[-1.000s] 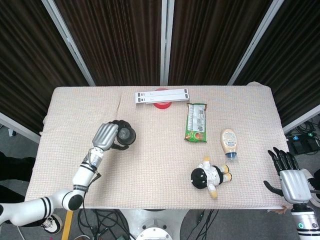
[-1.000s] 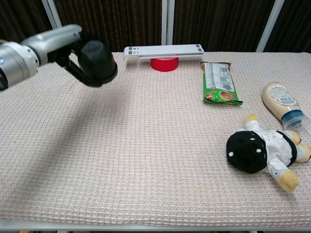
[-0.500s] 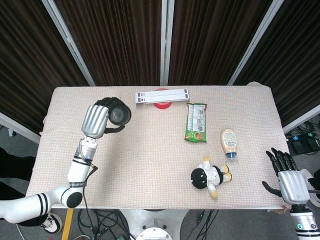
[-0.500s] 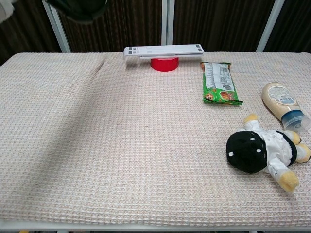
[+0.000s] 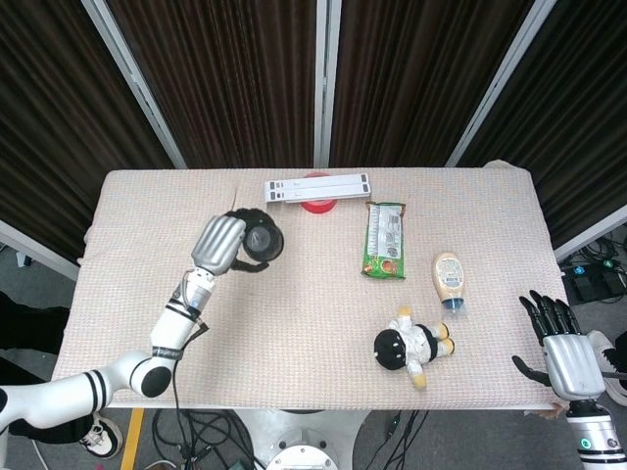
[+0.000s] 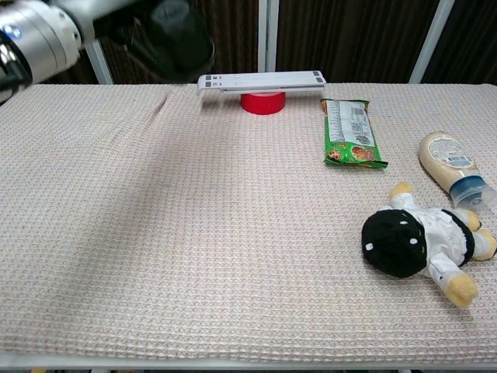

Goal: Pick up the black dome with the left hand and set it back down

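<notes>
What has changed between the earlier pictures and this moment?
The left hand, holding the black dome throughout, carried it from left of centre up out of the chest view, then rightward and back down. The right hand drifted slightly. Doll, bottle and snack packet stayed.

On my cloth-covered table (image 5: 294, 323) lie a white bar (image 5: 316, 187) over a red disc (image 5: 317, 205), a green packet (image 5: 384, 240), a bottle (image 5: 449, 278) and a doll (image 5: 411, 346).
</notes>
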